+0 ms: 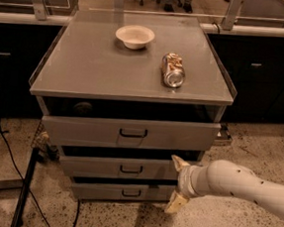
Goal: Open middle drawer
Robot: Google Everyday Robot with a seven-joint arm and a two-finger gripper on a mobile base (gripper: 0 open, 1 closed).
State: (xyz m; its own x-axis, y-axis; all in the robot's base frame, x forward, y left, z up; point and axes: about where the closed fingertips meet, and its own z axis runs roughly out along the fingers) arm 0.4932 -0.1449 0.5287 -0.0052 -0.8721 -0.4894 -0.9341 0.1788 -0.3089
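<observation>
The middle drawer (102, 166) is a grey metal front with a small dark loop handle (131, 170) at its centre, set between a taller top drawer (91, 129) and a smaller bottom drawer (100, 189). My gripper (177, 185) is open, with one cream fingertip (179, 163) up by the middle drawer's right end and the other low by the bottom drawer. It holds nothing and sits right of the handle.
On the cabinet top (86, 66) stand a white bowl (135, 36) and a tipped drink can (172, 70). A black stand and cables (26, 185) lie on the floor at left. Dark cabinets (264, 76) line the back. Speckled floor (247, 154) lies to the right.
</observation>
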